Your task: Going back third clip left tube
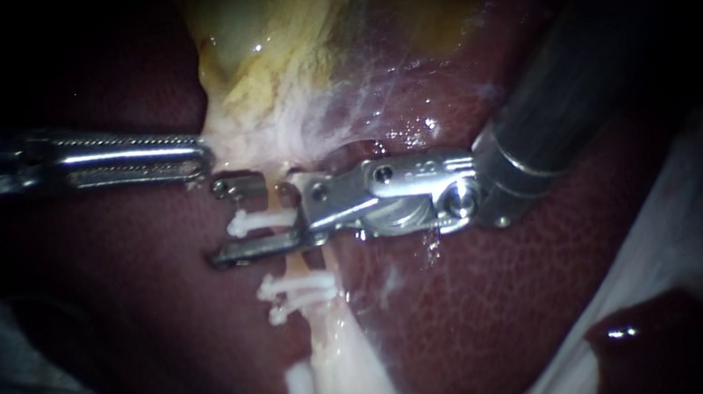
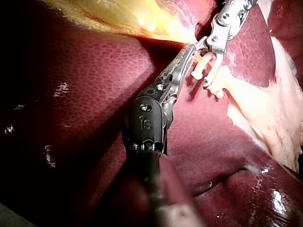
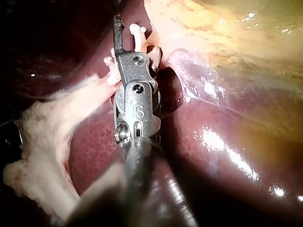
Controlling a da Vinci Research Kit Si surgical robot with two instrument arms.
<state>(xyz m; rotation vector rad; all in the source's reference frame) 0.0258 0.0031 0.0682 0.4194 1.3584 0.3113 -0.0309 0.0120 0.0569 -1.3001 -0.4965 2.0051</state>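
My right instrument point(image 1: 218, 223) reaches in from the upper right. Its jaws stand open above and below a pale tube point(image 1: 329, 332). A white clip point(image 1: 262, 222) sits across the tube in the gap between them. Two more white clips point(image 1: 293, 289) lie just below on the same tube. My left instrument point(image 1: 201, 152) is shut on pale tissue at the gallbladder's point(image 1: 279, 28) lower end. In the left wrist view, its shut jaws point(image 2: 189, 47) meet yellow tissue beside the clip point(image 2: 203, 66). In the right wrist view, the open jaws point(image 3: 124, 35) straddle the clip point(image 3: 137, 30).
Dark red liver point(image 1: 486, 296) surrounds the tube on both sides. A pale sheet of tissue point(image 1: 689, 211) runs along the right edge. The right instrument's dark shaft point(image 1: 568, 84) crosses the upper right. I cannot tell which tube is the left one.
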